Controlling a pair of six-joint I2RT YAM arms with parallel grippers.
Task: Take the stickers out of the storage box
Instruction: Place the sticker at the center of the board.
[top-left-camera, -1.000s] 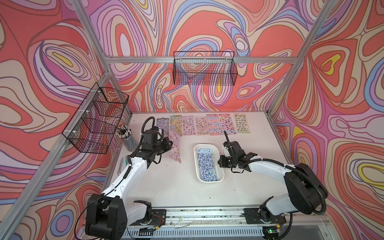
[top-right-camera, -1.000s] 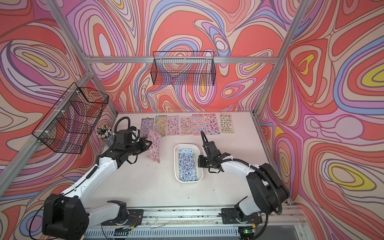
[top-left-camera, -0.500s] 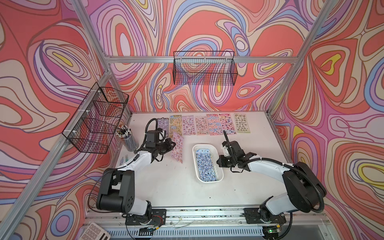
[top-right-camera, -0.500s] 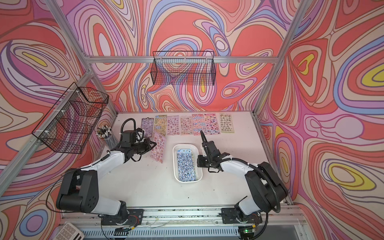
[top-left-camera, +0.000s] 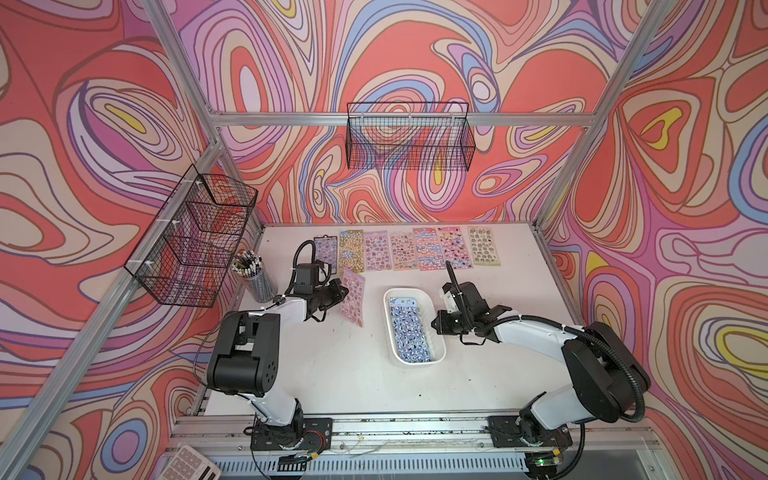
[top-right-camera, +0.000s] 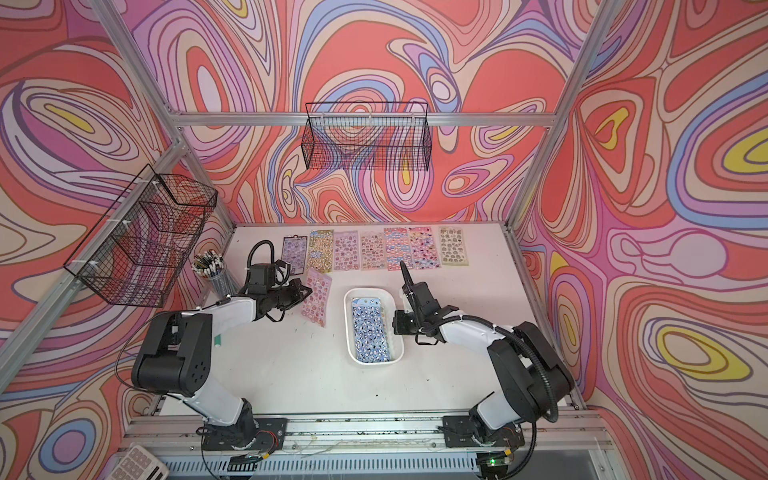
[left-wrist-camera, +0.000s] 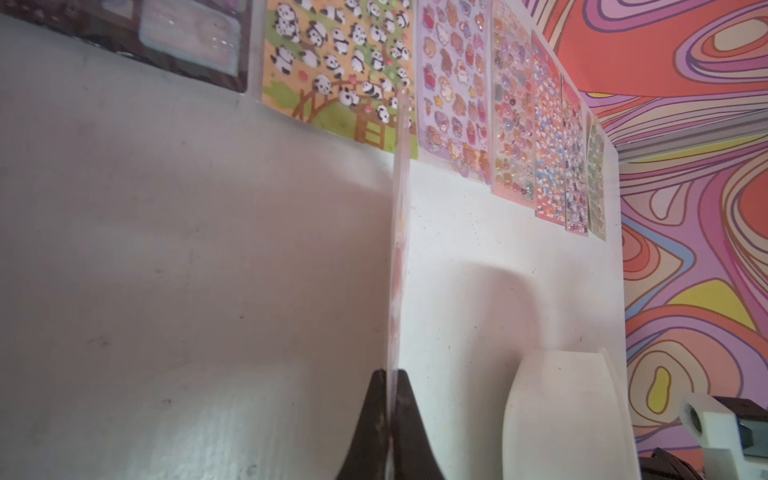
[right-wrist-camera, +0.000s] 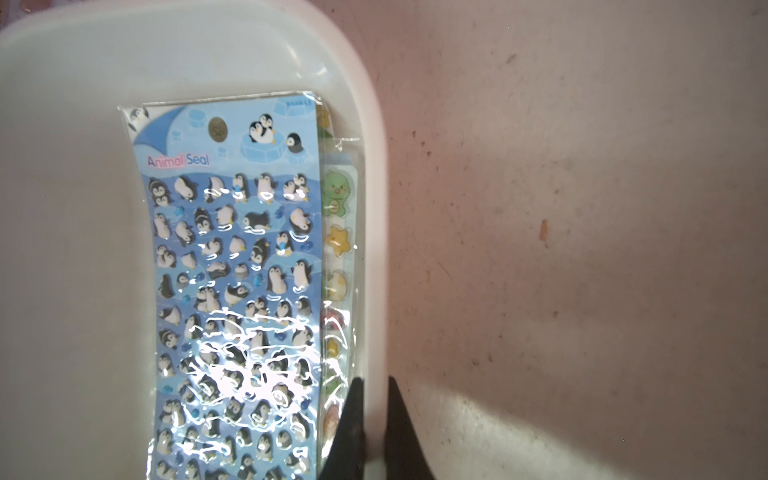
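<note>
A pink sheet is pinched by one edge in the left tool, at 10 o'clock of the storage box. The box's 3 o'clock rim is clamped by the right tool. More stickers lie inside. The limp sheet could be dropped across the 12 o'clock row; the box could be tipped by a tug.
</note>
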